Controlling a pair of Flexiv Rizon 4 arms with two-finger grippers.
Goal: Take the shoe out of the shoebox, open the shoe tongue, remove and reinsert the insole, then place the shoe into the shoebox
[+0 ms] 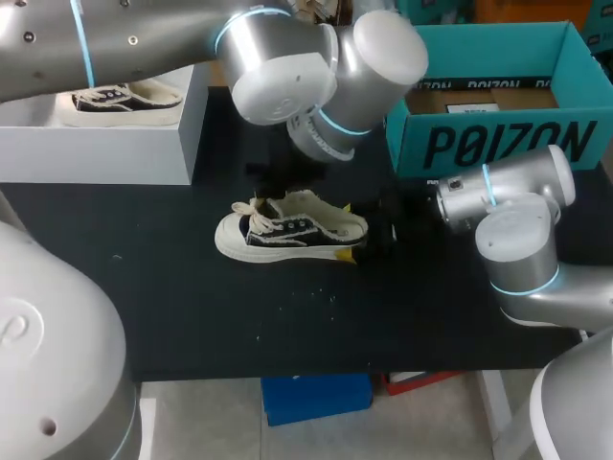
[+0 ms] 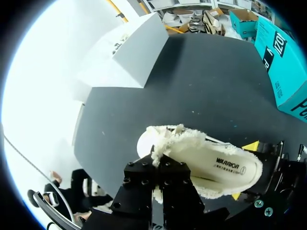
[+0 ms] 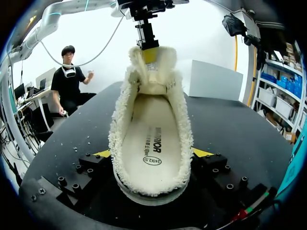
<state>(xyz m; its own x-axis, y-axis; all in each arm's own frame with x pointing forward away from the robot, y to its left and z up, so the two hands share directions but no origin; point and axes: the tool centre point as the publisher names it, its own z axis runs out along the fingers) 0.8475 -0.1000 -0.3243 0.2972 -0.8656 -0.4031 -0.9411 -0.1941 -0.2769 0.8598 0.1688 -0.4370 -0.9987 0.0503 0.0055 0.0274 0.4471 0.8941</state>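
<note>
Two sneakers, two boxes. One sneaker [image 1: 287,230] lies on the black table [image 1: 192,316], its heel clamped by the right gripper [image 1: 349,230] and its tongue [image 2: 165,143] pinched in the left gripper [image 2: 158,165]. The second sneaker [image 1: 120,101] rests inside the white box [image 1: 96,153]; the teal shoebox [image 1: 498,144] stands open.

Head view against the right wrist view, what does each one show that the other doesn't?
Only the head view: a second shoe in the white box, and the black side of the shoe. Only the right wrist view: the print on the insole lying inside, and the left tool pinching the tongue. Both: the shoe on the black table, with the right tool gripping its heel.
</note>
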